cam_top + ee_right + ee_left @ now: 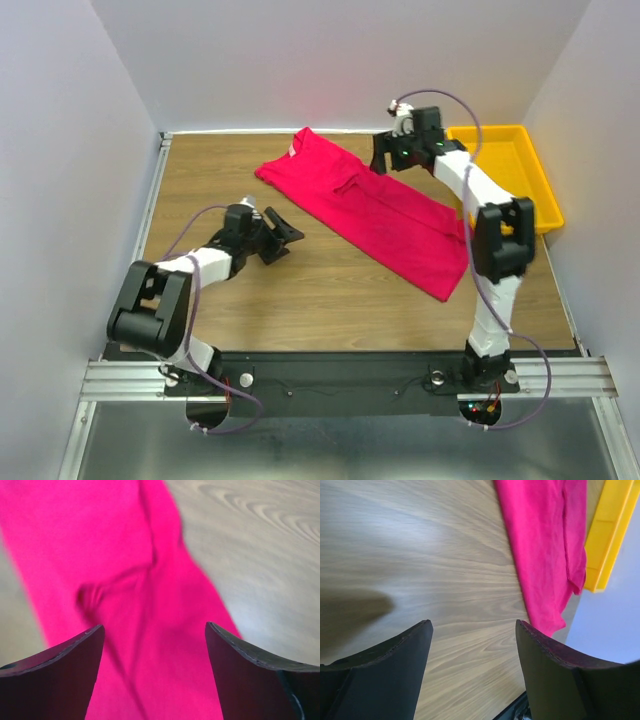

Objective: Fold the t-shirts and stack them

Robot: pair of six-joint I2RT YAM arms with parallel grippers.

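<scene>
The soft crimson-pink cloth t-shirt [370,210] is lying in a long slanting strip across the upper middle of the brown wooden desk [250,290], while the left pincer [288,236] at centre left and the right pincer [384,157] at the shirt's top edge are both gaping wide and holding nothing, so I think a shallow pinch could be grabbing only one layer and pulling the fold apart.

A wooden table [300,290] with pale brown grain. A plain crimson-pink t-shirt [380,215] lies flat on it, folded lengthwise into a long band that runs diagonally from the far middle toward the near right. A yellow plastic tray [510,160] sits in the far right corner, just beside the t-shirt.
</scene>
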